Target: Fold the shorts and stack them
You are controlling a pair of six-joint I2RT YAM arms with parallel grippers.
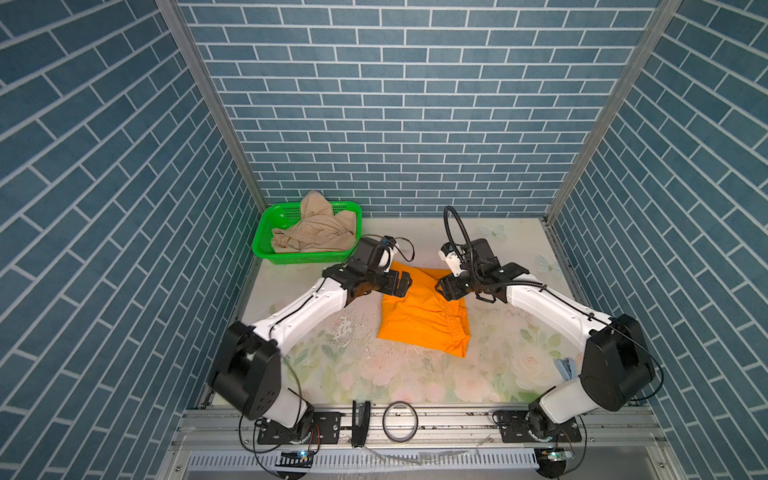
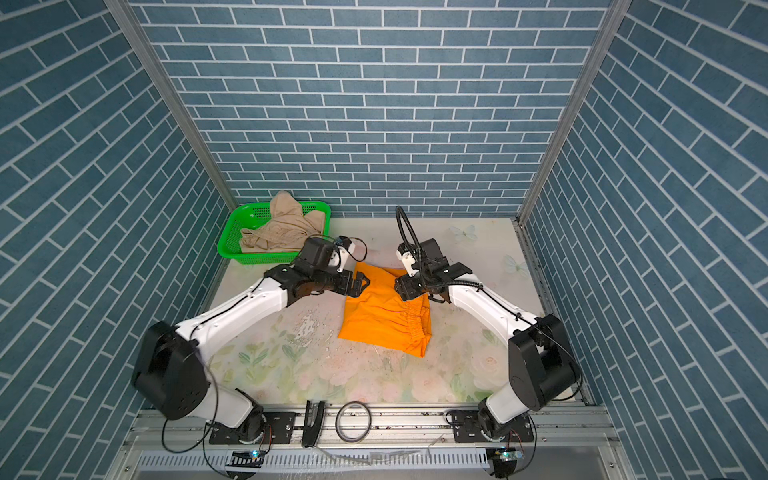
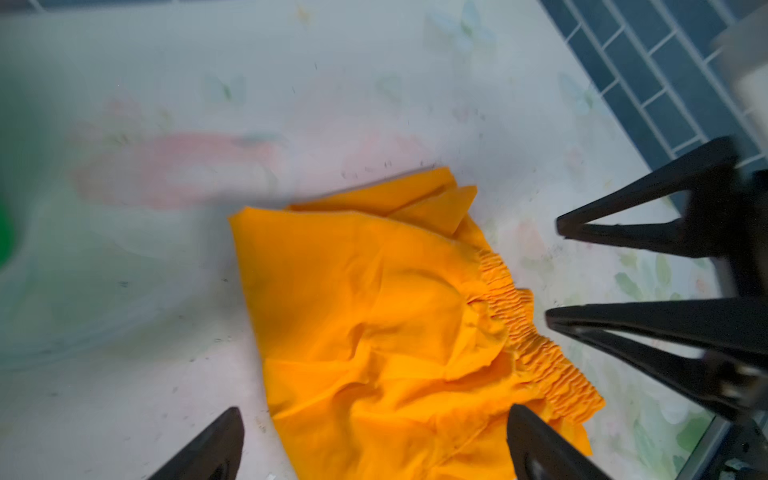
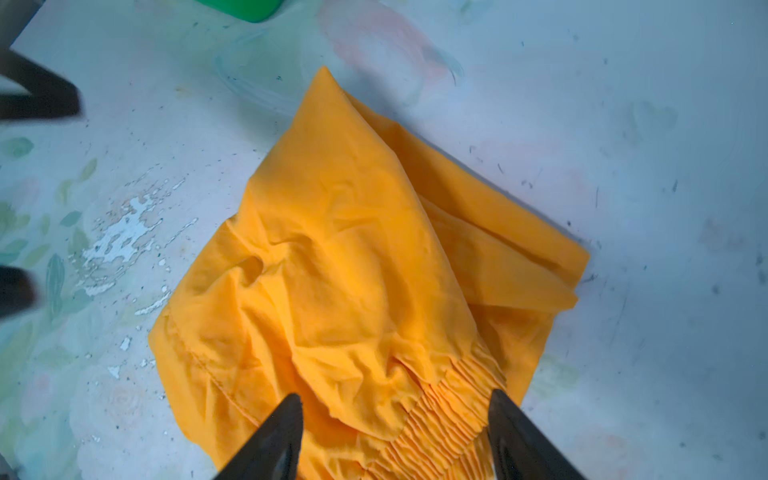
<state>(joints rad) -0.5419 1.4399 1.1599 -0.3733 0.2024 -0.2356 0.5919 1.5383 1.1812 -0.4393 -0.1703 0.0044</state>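
The orange shorts (image 1: 424, 320) (image 2: 384, 320) lie folded and rumpled on the floral table, gathered waistband (image 3: 536, 345) (image 4: 449, 411) toward the front right. My left gripper (image 1: 401, 284) (image 2: 359, 284) (image 3: 374, 415) hovers open over their back left corner, holding nothing. My right gripper (image 1: 442, 286) (image 2: 401, 289) (image 4: 395, 397) hovers open over their back right part, its fingers astride the waistband without pinching it. The beige shorts (image 1: 311, 235) (image 2: 282, 232) sit crumpled in the green basket (image 1: 266, 249) (image 2: 228, 245) at the back left.
Blue brick-pattern walls close in the back and both sides. A dark ring (image 1: 400, 420) and a black clip-like tool (image 1: 360, 419) rest on the front metal rail. The table's print is worn off in a patch (image 1: 347, 328) left of the orange shorts.
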